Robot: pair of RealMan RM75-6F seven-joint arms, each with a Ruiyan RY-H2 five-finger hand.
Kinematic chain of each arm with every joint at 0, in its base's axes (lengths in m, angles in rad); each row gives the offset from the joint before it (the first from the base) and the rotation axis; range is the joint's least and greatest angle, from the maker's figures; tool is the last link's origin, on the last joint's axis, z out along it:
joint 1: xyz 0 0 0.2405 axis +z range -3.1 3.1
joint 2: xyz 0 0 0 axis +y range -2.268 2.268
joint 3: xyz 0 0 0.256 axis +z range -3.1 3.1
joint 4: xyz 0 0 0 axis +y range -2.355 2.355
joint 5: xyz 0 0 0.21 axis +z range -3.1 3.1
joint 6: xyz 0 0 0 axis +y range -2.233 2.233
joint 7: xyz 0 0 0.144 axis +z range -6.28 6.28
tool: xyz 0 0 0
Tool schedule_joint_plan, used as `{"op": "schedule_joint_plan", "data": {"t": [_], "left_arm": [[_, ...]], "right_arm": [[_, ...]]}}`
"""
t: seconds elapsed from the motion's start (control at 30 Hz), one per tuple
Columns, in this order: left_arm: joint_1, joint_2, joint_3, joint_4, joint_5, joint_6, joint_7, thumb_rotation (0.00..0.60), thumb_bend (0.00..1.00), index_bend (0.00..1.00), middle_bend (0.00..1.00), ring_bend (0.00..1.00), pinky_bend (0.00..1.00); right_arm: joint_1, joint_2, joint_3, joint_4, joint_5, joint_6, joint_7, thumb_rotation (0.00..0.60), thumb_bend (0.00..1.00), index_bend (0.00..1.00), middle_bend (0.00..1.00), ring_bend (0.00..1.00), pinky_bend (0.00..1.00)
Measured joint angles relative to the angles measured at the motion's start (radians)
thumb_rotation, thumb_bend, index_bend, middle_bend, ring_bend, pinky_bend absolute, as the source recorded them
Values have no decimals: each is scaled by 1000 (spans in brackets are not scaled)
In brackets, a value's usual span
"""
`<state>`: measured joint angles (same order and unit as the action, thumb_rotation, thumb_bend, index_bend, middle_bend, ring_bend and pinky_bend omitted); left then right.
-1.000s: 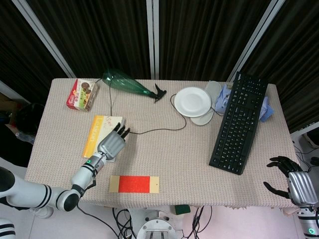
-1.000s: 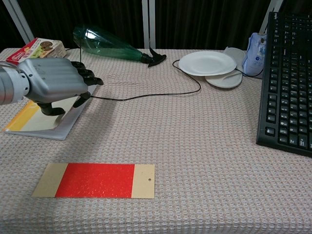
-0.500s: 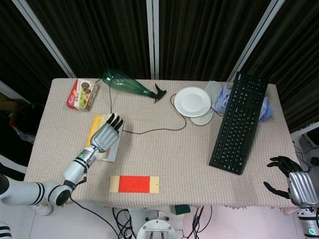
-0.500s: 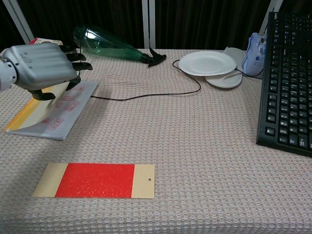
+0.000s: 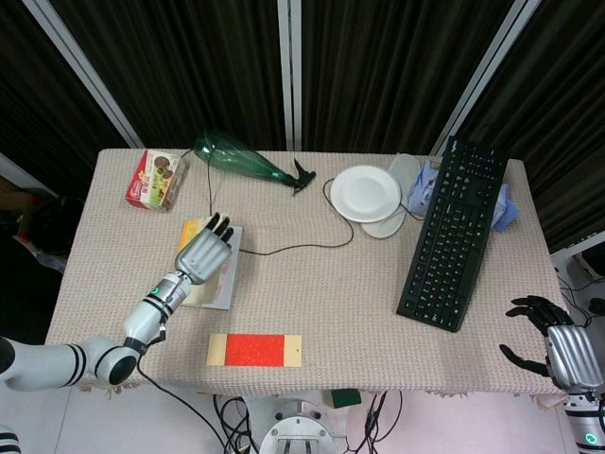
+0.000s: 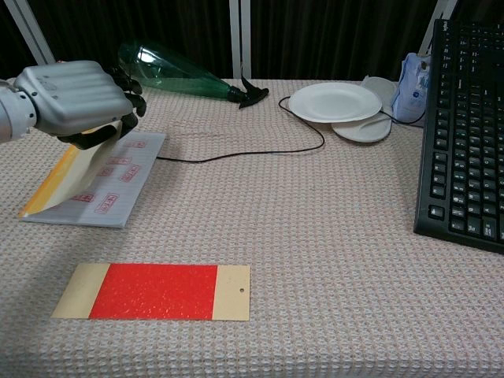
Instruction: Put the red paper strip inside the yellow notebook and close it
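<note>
Chest view shows the red paper strip (image 6: 153, 291) lying flat near the front edge of the table (image 6: 331, 236), well apart from the yellow notebook (image 6: 94, 187), which sits further back to the left with its cover lifted off a printed page. The left hand (image 6: 75, 101) grips that raised cover with fingers curled around its edge. From the head view, the right hand (image 5: 553, 345) hangs off the table's right front corner, fingers apart and holding nothing, beyond the black keyboard (image 5: 456, 230).

On the bench (image 5: 312, 312): one yellow notebook (image 6: 94, 193), one red paper strip (image 6: 152, 291), one green bottle (image 5: 241, 159), one snack box (image 5: 156, 179), one white plate (image 5: 365, 193), one black keyboard (image 5: 454, 232), one black cable (image 6: 252, 150). Two robot hands: left hand (image 6: 72, 101), right hand (image 5: 558, 348).
</note>
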<state>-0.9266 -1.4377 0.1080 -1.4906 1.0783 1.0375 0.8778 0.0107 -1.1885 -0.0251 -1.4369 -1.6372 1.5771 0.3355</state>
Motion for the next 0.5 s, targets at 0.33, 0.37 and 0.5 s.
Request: {"op": "schedule_joint_plan", "data": {"t": [0.33, 0.37, 0.5], "left_arm": [[-20, -57, -100, -28, -37, -45, -32, 600, 607, 563, 259, 130, 163], [-24, -66, -118, -34, -47, -48, -42, 600, 607, 562, 259, 130, 164], [-39, -91, -176, -59, -98, -55, -59, 600, 609, 559, 258, 130, 167]], "right_arm": [[-5, 0, 1, 20, 12, -1, 24, 600, 124, 413, 256, 192, 269], [-5, -1, 1, 23, 12, -2, 27, 600, 124, 413, 256, 192, 270], [-5, -2, 3, 30, 14, -3, 36, 600, 124, 413, 256, 192, 270]]}}
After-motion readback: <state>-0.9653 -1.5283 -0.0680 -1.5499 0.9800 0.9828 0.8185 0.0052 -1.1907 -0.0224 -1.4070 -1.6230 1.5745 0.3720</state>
